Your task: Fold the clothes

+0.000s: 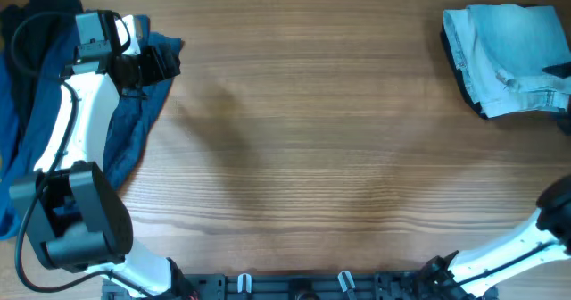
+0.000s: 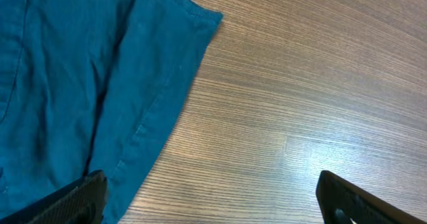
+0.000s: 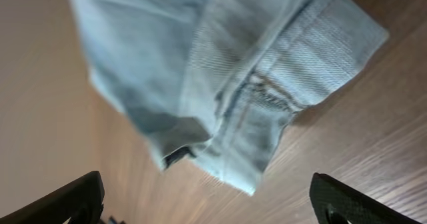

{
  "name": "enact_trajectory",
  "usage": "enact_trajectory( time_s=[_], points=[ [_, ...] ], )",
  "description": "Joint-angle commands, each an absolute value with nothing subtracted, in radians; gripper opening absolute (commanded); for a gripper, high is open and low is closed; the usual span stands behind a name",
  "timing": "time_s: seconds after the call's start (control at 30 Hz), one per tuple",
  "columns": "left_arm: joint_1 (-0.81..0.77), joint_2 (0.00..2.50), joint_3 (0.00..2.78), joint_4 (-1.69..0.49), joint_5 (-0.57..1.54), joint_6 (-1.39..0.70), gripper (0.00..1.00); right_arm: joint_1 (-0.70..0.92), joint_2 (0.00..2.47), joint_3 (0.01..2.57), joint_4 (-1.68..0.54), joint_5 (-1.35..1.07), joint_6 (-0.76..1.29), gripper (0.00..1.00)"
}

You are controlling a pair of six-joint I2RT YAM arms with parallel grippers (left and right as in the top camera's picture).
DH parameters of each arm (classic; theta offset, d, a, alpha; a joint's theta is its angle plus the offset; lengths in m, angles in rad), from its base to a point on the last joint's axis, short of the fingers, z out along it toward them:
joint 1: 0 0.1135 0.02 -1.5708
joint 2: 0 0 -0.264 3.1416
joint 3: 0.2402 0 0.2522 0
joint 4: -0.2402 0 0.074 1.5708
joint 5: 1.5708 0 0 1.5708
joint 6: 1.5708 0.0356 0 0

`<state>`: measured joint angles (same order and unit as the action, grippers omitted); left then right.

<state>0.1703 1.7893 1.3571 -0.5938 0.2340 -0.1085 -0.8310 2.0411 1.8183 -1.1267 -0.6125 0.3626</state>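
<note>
Pale denim shorts point(image 1: 508, 59) sit folded in a bundle at the table's point(image 1: 312, 139) far-right corner, long axis roughly along the table's far edge, stacked fold edges facing the table's left end. Stitched hem point(image 3: 313, 57) visible close up. Right gripper point(image 3: 213, 197) hovers by them, jaws spread wide, gripping nothing. Dark blue garment point(image 1: 134, 130) heaped at the table's left end, long axis running far to near. Left gripper point(image 2: 210, 197) above its edge, spread wide, empty.
</note>
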Motion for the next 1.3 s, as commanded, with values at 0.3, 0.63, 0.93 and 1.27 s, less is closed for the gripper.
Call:
enact_trajectory(
  time_s=[0.3, 0.63, 0.93, 1.27],
  points=[
    [0.163, 1.764, 1.377, -0.592, 0.242, -0.086, 1.0, -0.505, 1.935, 1.757, -0.499, -0.218, -0.241, 0.9],
    [0.161, 1.764, 1.377, -0.573, 0.242, -0.086, 1.0, -0.525, 2.375, 1.745, -0.247, -0.105, -0.209, 0.99],
    [0.161, 1.763, 1.377, -0.535, 0.242, -0.086, 1.0, -0.526, 2.259, 1.748, -0.243, -0.133, -0.207, 1.0],
    [0.161, 1.515, 1.406, -0.676, 0.131, -0.111, 1.0, -0.525, 1.522, 1.767, -0.587, -0.508, -0.2, 1.0]
  ],
)
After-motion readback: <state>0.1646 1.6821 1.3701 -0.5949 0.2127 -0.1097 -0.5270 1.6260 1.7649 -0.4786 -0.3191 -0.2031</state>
